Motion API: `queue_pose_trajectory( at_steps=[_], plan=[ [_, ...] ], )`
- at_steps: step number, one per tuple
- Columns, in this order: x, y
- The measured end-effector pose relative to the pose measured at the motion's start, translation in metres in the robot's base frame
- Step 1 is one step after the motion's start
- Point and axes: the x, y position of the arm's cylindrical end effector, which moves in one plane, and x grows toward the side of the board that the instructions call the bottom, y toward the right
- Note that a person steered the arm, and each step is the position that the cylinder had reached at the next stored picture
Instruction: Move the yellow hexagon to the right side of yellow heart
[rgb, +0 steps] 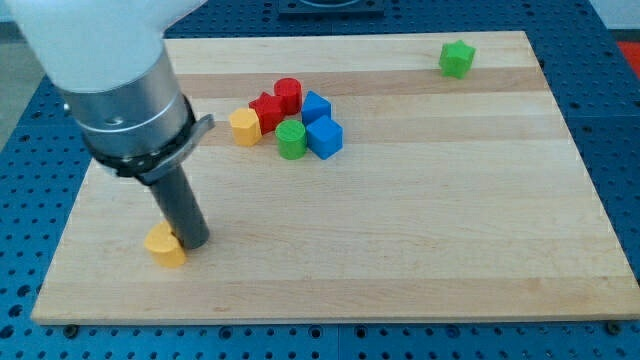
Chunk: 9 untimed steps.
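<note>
- Camera view: the tabletop (450, 220) is carrying every block
- My end effector, a jawless rod pinching nothing, is resting my tip (193, 244) just right of what looks like the yellow heart (165, 246)
- The yellow hexagon (244, 127) is sitting well apart toward the view's top, against a red block (266, 110), so it probably needs fetching

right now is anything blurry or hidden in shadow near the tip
In the camera view the light is even and soft, with only faint shadows under the blocks. The big arm housing at the view's left looks soft, being close to the lens. My tip stands sharp, touching the right edge of a yellow block; the cluster's yellow block is clear.
</note>
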Motion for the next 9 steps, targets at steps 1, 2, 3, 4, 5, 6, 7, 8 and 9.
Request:
queue_pose_trajectory(
  at_steps=[1, 2, 3, 4, 5, 6, 7, 8, 9],
  plan=[
    [0.009, -0.019],
    [0.016, -0.038],
    [0.022, -0.054],
    [0.019, -0.043],
    [-0.017, -0.007],
    [-0.027, -0.009],
    [-0.109, -0.026],
    [-0.110, -0.026],
    [-0.139, -0.027]
  ],
)
